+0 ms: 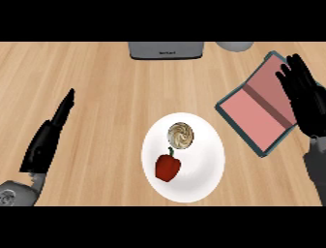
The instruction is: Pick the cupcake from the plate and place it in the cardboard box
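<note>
The cupcake (181,135) sits untouched on the plate (201,189). Right of the plate, the right hand (309,104) hovers spread over the box (255,114); next it must reach the cupcake.

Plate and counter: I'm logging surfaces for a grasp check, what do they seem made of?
The plate looks like glazed white ceramic: smooth, uniform white, though plastic can't be ruled out. The counter looks like light wood with a matte finish: pale planks with visible grain lines.

Wooden counter (101,72); plate (194,186); box (255,111).
</note>
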Robot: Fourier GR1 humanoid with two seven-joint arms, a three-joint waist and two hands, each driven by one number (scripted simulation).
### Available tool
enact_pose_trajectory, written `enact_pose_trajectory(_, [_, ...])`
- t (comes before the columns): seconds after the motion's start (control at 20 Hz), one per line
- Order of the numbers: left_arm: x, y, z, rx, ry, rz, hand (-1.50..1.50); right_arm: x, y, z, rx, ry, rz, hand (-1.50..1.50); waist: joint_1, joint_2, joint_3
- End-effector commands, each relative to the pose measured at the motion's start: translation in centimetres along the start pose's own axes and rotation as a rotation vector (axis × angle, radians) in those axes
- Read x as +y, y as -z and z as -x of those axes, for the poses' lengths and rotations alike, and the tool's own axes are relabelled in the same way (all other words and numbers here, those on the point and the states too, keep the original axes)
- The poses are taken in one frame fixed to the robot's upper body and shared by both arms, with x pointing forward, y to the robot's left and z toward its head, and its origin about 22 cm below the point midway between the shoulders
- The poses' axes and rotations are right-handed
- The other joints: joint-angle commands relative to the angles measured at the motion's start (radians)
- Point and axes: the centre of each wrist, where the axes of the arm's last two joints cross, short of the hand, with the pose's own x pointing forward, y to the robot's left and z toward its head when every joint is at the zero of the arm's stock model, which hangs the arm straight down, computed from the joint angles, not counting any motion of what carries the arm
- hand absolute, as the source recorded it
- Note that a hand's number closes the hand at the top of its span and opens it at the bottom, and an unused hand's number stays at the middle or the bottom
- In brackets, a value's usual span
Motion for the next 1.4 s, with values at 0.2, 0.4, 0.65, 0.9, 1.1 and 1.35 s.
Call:
enact_pose_trajectory(0.2, [0.7,0.5,-0.5,0.087,-0.304,-0.039,0.00,5.9,2.5,-2.1,-0.105,-0.073,-0.533,-1.50,0.111,0.011,0.008])
enact_pose_trajectory(0.4, [1.6,-0.4,-0.2,0.176,-0.428,-0.050,0.00,6.5,2.4,-0.7,-0.424,-0.132,-0.322,-1.50,0.081,0.005,0.011])
enact_pose_trajectory(0.65, [4.1,-1.1,-0.2,0.211,-0.463,-0.041,0.00,4.5,1.7,0.7,-0.625,-0.151,-0.561,-1.50,0.061,0.001,0.011])
enact_pose_trajectory(0.9, [4.5,-0.8,-0.3,0.222,-0.463,-0.070,0.00,6.2,2.3,-2.5,-0.555,-0.547,-0.760,-1.50,0.043,-0.007,0.007])
enact_pose_trajectory(1.1, [4.1,-1.6,0.0,0.218,-0.453,-0.068,0.00,6.6,2.2,-5.1,-0.497,-0.916,-0.775,-1.50,0.037,-0.014,0.005])
enact_pose_trajectory(1.35, [5.1,-1.7,-1.2,0.228,-0.458,-0.058,0.00,10.6,1.3,-6.3,-0.372,-1.173,-0.848,-1.50,0.038,-0.013,0.006])
